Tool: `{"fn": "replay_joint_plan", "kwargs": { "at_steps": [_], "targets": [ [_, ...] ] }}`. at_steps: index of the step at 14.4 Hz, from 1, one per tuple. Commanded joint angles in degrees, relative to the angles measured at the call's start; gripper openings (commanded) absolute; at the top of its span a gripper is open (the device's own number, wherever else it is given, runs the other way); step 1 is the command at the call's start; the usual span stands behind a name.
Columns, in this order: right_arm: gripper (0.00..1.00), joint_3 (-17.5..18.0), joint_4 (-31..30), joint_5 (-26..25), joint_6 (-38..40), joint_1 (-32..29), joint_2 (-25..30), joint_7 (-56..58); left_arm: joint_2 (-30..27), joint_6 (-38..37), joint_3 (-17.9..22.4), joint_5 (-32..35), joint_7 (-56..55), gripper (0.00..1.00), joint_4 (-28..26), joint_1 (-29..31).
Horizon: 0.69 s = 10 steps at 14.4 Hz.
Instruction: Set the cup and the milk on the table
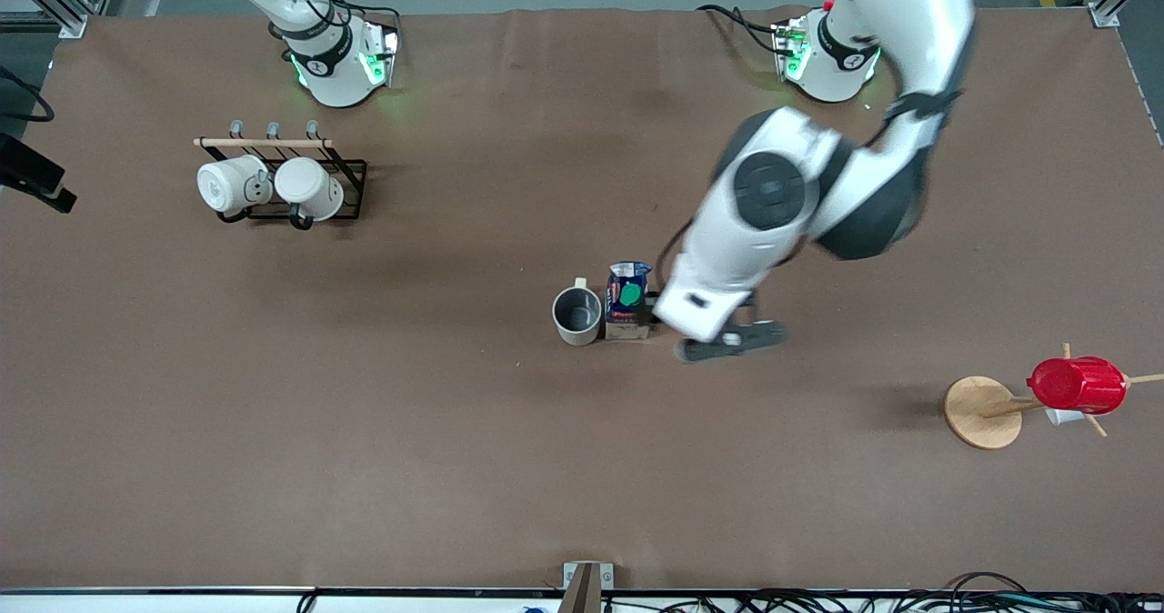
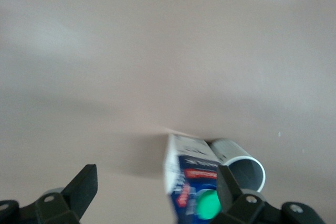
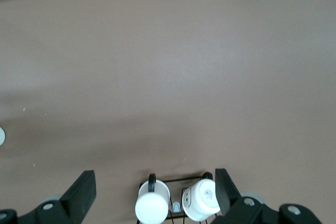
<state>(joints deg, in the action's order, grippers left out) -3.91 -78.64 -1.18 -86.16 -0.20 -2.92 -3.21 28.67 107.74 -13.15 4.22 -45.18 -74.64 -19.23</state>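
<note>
Brown matte sheeting covers your whole table (image 1: 455,467), faintly creased, with grey floor showing past the edge where the two arm bases stand and cables trailing along the edge nearest the front camera. Your left gripper (image 1: 727,340) hangs well above mid-table with its fingers (image 2: 84,187) spread wide and nothing between them, just beside the one milk carton (image 1: 627,299), which stands upright on the sheet with its green cap up. Touching or nearly touching the carton, on the side toward the right arm's end, stands the one cup (image 1: 577,315), upright, grey inside showing. Your right gripper (image 3: 152,192) waits up high near its own base, fingers likewise apart and empty, looking down on a black wire rack (image 1: 350,176) that holds two white mugs (image 1: 232,184) lying on their sides near that corner. Toward the left arm's end you have one round wooden stand (image 1: 978,410) carrying one red ribbed cup (image 1: 1078,384).
</note>
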Motion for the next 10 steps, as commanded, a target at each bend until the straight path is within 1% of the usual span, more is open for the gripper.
{"fn": "replay_joint_plan", "kwargs": {
  "at_steps": [1, 3, 6, 8, 10],
  "targets": [
    [1.00, 0.22, 0.15, 0.48, -0.76, -0.59, 0.02, 0.05, -9.31, -5.86, -0.21, 0.97, 2.98, 1.00, -2.26, 5.42],
    [1.00, 0.22, 0.07, 0.22, -0.67, -0.33, 0.02, -0.04, -13.62, -11.57, -0.39, 0.97, 5.17, 1.00, -2.35, 8.93],
    [1.00, 0.48, -0.37, 0.21, 0.47, 0.03, 0.11, 0.31, -18.02, -17.37, -0.30, 0.88, 17.36, 1.00, -2.53, 13.86],
    [1.00, 0.48, -0.28, 0.21, -0.23, 0.20, 0.11, -0.04, -20.31, -19.58, -0.56, 0.88, 22.92, 1.00, -2.79, 16.93],
    [1.00, 0.48, -0.28, 0.39, -0.58, 0.29, -0.16, -0.13, -22.68, -20.99, -0.65, 0.53, 25.48, 1.00, -4.02, 18.70]
  ]
}}
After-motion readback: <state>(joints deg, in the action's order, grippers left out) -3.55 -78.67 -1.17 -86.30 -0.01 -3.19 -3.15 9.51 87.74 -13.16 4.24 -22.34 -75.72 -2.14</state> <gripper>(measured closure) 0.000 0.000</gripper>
